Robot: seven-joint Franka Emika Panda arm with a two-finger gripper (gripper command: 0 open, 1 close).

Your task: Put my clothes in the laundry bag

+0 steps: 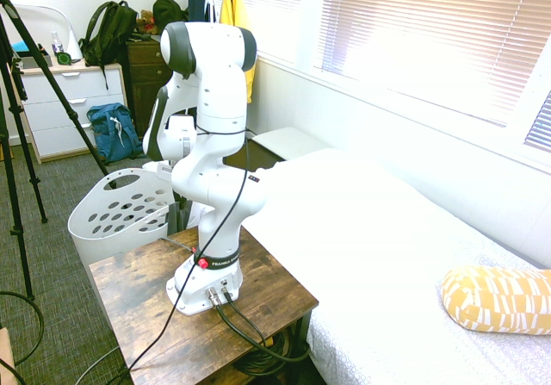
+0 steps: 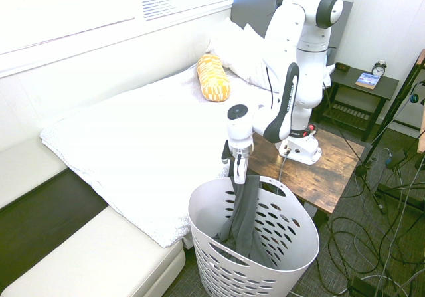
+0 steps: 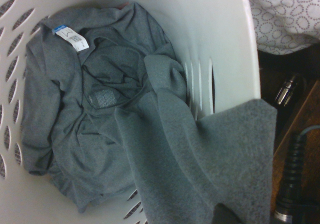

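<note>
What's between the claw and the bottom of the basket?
Only the grey shirt: in the second exterior view it hangs from the claw down into the basket, its lower part bunched inside.

- You have a bed (image 1: pixel 370 230) with a white cover under the blinds (image 1: pixel 430 32).
- A yellow patterned pillow (image 1: pixel 499 299) lies on it; white pillows (image 2: pixel 242 51) sit at the headboard.
- Blue backpack (image 1: pixel 114 131) on the floor by the white dresser (image 1: pixel 60 109).
- Yellow coat (image 1: pixel 234 6) hangs near the window.
- Clock (image 2: pixel 379 69) and book (image 2: pixel 367 80) on the nightstand (image 2: pixel 362 88).
</note>
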